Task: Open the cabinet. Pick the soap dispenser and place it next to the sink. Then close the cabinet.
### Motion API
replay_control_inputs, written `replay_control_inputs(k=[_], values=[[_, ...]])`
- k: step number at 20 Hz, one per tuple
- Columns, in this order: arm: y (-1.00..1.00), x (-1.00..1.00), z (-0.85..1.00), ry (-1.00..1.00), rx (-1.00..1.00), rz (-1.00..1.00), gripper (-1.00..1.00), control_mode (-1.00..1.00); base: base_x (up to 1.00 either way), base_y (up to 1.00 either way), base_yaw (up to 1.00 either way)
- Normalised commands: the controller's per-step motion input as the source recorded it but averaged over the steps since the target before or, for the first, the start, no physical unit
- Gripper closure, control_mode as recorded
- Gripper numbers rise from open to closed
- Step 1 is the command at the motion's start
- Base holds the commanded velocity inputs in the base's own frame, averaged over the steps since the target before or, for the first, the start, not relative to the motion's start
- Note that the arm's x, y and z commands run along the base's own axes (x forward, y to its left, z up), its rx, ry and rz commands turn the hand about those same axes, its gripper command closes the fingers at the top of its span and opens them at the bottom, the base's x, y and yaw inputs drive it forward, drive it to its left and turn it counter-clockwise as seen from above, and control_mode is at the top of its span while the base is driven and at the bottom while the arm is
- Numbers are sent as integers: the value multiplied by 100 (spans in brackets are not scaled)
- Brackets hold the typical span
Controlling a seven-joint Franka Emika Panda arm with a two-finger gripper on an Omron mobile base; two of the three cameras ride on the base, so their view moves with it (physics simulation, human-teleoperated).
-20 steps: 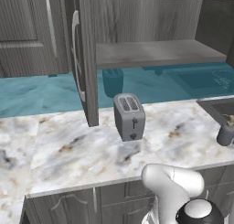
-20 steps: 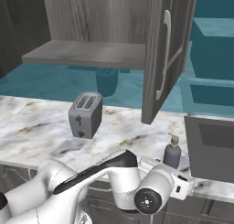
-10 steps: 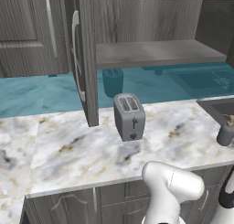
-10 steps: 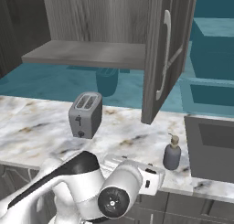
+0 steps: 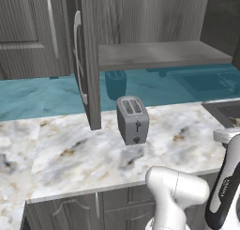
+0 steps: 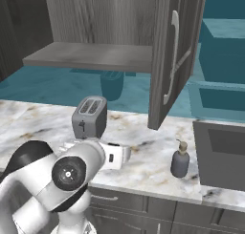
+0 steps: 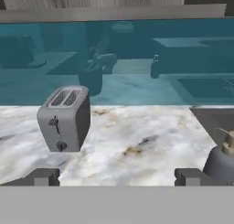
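Observation:
The cabinet (image 5: 159,55) stands with both doors swung out: the left door (image 5: 88,60) and the right door (image 6: 174,61). Its shelf (image 6: 91,56) is bare. The soap dispenser (image 6: 180,160), a small grey bottle with a brass pump, stands upright on the marble counter just left of the sink (image 6: 222,154). In the hand view the soap dispenser (image 7: 222,161) is at the right edge, outside the right fingertip. My gripper (image 7: 116,177) is open, low over the counter's front, nothing between its fingers. The white hand (image 6: 115,155) sits left of the dispenser.
A grey two-slot toaster (image 5: 133,118) (image 6: 89,117) (image 7: 64,120) stands on the counter below the cabinet. The open doors jut out over the counter. Teal backsplash runs behind. My own arm (image 5: 229,177) covers the counter's right end in the left base view.
The arm has swung, carrying the open hand leftward away from the soap dispenser. The dispenser, toaster and doors have not moved.

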Motion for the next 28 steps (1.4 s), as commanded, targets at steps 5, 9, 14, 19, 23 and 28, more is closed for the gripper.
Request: replay_control_inputs(k=[5, 9, 14, 19, 23, 28], values=[[72, 0, 93, 12, 1, 11, -100, -100, 0, 0, 0], [57, -11, 77, 6, 1, 9, -100, -100, 0, 0, 0], [56, -3, 54, 1, 1, 0, -100, -100, 0, 0, 0], [48, -14, 13, 0, 12, -5, -100, -100, 0, 0, 0], [21, -31, -22, -9, 10, -5, -100, -100, 0, 0, 0], [10, -3, -23, -22, 5, -8, -100, -100, 0, 0, 0]])
